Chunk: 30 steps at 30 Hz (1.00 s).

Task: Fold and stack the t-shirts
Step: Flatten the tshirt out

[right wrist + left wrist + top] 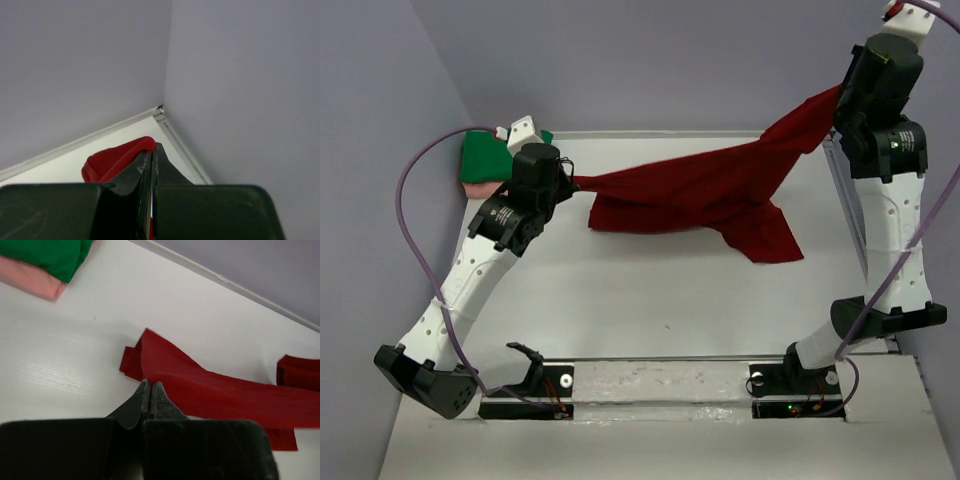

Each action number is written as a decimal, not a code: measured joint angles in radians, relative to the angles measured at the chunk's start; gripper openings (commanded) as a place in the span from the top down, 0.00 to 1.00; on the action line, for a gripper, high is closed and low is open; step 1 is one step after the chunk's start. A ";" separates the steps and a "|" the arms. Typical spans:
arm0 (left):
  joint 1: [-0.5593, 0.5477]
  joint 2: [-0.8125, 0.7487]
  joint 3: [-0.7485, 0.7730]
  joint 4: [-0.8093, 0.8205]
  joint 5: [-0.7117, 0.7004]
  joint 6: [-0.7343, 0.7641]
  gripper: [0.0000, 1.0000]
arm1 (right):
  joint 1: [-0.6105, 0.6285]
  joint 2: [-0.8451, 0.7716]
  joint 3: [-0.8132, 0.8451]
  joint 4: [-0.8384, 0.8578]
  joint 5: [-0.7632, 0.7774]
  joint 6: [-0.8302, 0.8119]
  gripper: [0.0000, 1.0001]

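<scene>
Left end effector [150, 386] and right [151, 151] on red t-shirt [690, 190]

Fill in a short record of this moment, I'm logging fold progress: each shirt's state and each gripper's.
dark red t-shirt: unfolded, stretched between both grippers, partly lying on the table
green t-shirt: folded, far left corner, atop the pink
pink t-shirt: under the green, edge showing
left gripper: shut on dark red t-shirt, raised, lower than the right
right gripper: shut on dark red t-shirt, raised
</scene>
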 measured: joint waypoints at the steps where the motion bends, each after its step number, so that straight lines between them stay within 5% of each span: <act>1: 0.000 0.000 0.008 -0.010 -0.006 0.005 1.00 | -0.009 0.000 0.019 -0.001 0.003 -0.008 1.00; 12: -0.004 -0.019 0.046 -0.114 -0.059 0.016 1.00 | -0.036 0.003 0.274 -0.025 -0.010 -0.088 1.00; 30: -0.004 -0.225 0.501 -0.179 -0.079 0.156 1.00 | -0.005 -0.312 0.195 -0.050 -0.058 -0.107 1.00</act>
